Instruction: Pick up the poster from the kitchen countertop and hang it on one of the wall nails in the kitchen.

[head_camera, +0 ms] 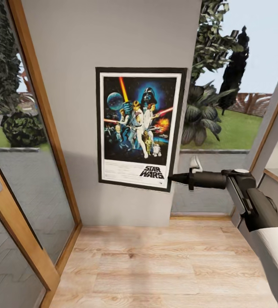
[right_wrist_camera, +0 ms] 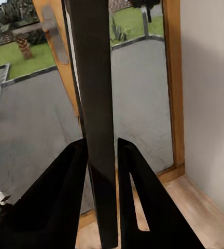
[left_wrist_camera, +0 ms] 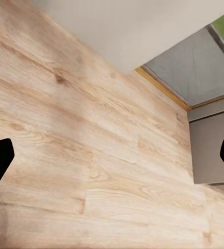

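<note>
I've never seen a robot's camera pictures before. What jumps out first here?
The colourful Star Wars poster catches the eye first: it stands upright against a pale grey wall section between tall wood-framed glass panes looking out on a garden. The robot's right gripper reaches in from the side and pinches the poster's lower corner; in the right wrist view its dark edge runs between the two fingers. Below lies a light wooden floor.

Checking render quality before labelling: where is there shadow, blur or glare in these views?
Head view: the poster is sharp, casting a soft shadow on the wall; no glare. Right wrist view: the poster's edge is dark and blurred between the fingers. Left wrist view: evenly lit floor.
</note>
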